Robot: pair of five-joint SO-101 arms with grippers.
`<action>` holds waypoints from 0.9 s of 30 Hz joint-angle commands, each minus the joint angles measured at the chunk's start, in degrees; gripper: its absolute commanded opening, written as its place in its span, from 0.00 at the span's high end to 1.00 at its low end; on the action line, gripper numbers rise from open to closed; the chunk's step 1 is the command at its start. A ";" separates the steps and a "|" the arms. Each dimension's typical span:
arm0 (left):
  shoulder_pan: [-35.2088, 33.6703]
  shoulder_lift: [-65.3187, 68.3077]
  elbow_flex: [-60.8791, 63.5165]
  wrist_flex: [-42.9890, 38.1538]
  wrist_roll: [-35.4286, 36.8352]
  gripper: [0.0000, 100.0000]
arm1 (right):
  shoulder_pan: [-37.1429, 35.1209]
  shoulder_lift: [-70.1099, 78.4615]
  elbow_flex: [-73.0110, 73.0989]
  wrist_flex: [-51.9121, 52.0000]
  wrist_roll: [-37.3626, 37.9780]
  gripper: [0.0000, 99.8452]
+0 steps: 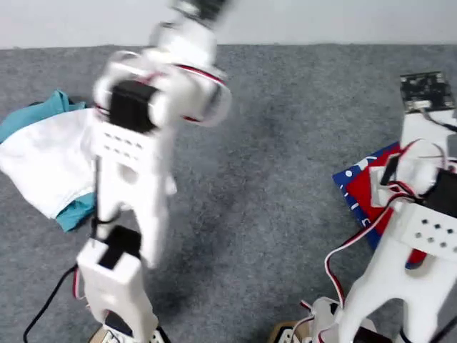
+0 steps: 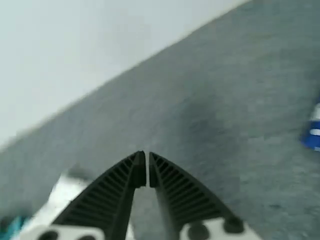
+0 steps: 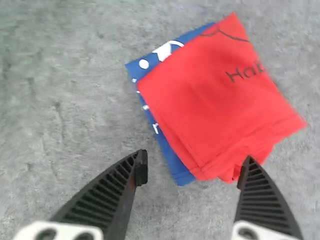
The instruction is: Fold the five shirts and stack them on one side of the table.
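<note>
A folded red shirt (image 3: 220,105) lies on a folded blue shirt (image 3: 150,107) at the table's right side, where the stack (image 1: 360,189) is partly hidden by my right arm. My right gripper (image 3: 192,172) hangs open high above the stack's near edge. A crumpled white shirt (image 1: 46,153) lies over a teal shirt (image 1: 75,211) at the table's left side. My left gripper (image 2: 146,167) is shut with nothing in it, raised over the grey table. Part of the white shirt (image 2: 67,187) shows beside it.
The grey felt table top (image 1: 285,143) stretches between the two piles. A pale wall (image 1: 321,21) runs along the far edge. Cables (image 1: 43,307) trail by the left arm's base.
</note>
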 commanded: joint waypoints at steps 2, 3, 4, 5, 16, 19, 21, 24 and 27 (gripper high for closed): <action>6.68 -3.87 -0.04 -2.20 -6.77 0.99 | 3.91 -1.54 0.09 2.07 0.44 0.71; 5.10 -3.87 -0.04 -1.67 -7.21 0.99 | 4.44 -1.54 0.09 2.07 0.44 0.71; 2.46 -3.96 -0.04 -0.70 -7.30 0.99 | 4.88 -1.54 0.09 2.07 0.44 0.71; -0.53 -3.96 -0.04 0.53 -7.30 0.99 | 4.97 -1.54 0.09 2.07 0.44 0.71; -41.32 -14.33 2.68 3.96 2.20 0.99 | -25.63 4.26 3.69 -4.97 0.00 0.71; -51.25 -18.90 9.89 3.87 2.29 0.99 | -36.44 11.82 4.04 -11.38 -3.08 0.71; -56.62 -21.27 17.10 3.78 2.29 0.99 | -41.54 18.24 2.90 -15.69 -3.52 0.71; -61.89 -24.00 28.62 3.78 2.11 0.99 | -48.92 28.88 -2.37 -18.95 -3.69 0.71; -65.93 -26.29 38.02 3.78 2.11 0.99 | -55.69 39.43 -11.96 -18.86 -3.69 0.71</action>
